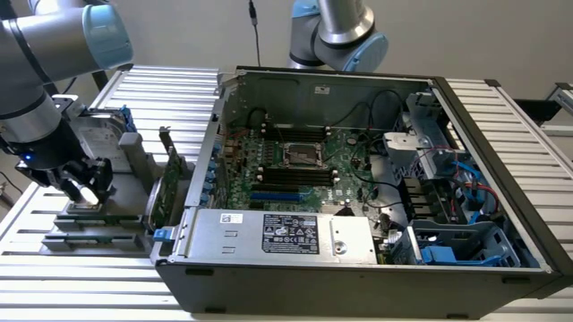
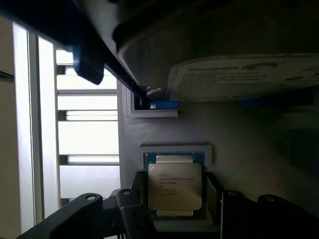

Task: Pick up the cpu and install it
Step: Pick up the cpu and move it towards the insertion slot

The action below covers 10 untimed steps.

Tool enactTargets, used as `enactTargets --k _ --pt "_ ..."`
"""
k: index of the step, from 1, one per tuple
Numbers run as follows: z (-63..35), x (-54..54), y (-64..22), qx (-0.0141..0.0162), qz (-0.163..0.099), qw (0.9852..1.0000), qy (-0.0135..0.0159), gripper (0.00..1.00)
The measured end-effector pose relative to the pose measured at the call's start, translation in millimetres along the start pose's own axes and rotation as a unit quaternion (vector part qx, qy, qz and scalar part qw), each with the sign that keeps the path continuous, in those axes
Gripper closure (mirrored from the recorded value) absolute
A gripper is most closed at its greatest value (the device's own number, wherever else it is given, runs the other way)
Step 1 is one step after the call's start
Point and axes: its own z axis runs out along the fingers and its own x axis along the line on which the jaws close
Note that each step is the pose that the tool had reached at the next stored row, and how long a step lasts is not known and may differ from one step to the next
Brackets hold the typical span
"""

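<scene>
The cpu (image 2: 174,185), a small square chip with a dull silver top, lies flat in a recess of the grey holder (image 2: 249,144). My gripper (image 2: 175,201) is lowered over it, with one black finger on each side of the chip and a thin gap still showing at one side. In the exterior view my gripper (image 1: 85,191) hangs over the grey holder (image 1: 103,225) at the exterior view's left, beside the open computer case (image 1: 358,268). The empty processor socket (image 1: 302,155) sits in the middle of the green motherboard inside the case.
A large silver hard drive (image 1: 94,134) with blue rails stands in the holder just behind my gripper and looms close in the wrist view (image 2: 239,74). A long green circuit card (image 1: 166,184) stands upright between holder and case. Another arm's joint (image 1: 345,40) rises behind the case.
</scene>
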Motion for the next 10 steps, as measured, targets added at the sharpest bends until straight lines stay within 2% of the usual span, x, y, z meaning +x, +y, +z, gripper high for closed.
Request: enactTargets --k 10 --pt "-0.1 0.0 -0.6 -0.0005 0.0 1.0 0.0 0.45"
